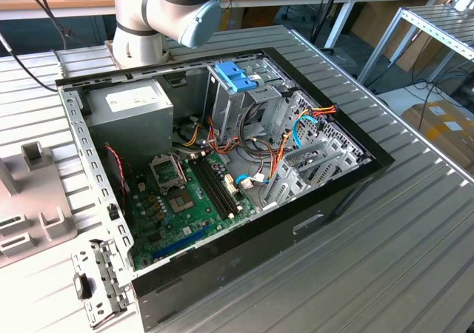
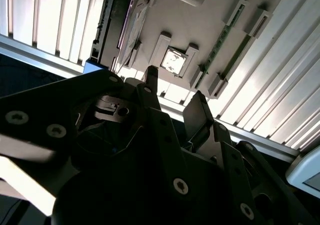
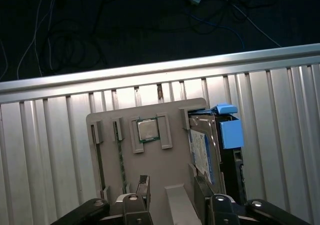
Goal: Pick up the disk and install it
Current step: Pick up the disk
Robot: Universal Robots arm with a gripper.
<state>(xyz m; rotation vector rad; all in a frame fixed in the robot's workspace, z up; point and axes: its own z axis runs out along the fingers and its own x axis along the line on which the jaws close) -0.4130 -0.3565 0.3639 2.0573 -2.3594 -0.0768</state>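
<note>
The dark, blue-railed rectangular disk [image 3: 205,152] is stood on edge, its long axis directed away from the spread, empty gripper [image 3: 171,180].

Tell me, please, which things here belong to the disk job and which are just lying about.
Job: disk; drive cage; case.
Lying about: chip; memory stick; cardboard box.

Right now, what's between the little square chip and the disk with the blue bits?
In the first wrist view, there's just the raised grey wall beside the chip, then a bare strip of the grey tray, and then the disk.
</note>
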